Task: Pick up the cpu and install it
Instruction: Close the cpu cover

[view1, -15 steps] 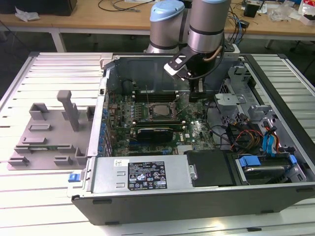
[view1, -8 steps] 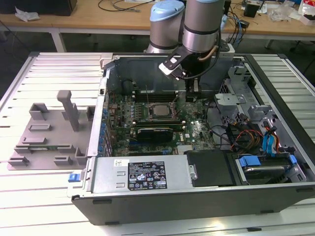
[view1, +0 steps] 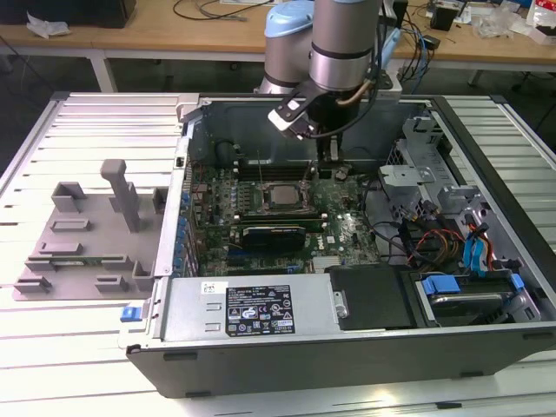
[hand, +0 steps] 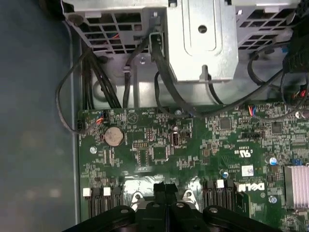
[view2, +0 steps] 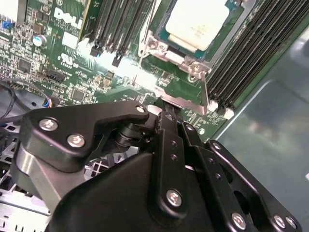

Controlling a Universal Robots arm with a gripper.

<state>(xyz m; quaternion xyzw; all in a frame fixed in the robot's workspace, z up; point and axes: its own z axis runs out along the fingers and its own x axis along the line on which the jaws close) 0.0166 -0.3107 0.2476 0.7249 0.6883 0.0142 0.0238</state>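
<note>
One computer case [view1: 347, 369], open. Inside the case: one motherboard [view1: 347, 228], one cpu [view1: 280, 196], one long black card [view1: 274, 234], one coin battery [hand: 114, 136], one labelled silver power supply [view1: 252, 306]. Outside the case, at the exterior view's left: one grey fixture plate [view1: 78, 239]. Above the case: one robot arm [view1: 343, 43]. Beyond the case: one wooden table [view1: 156, 39].
</note>
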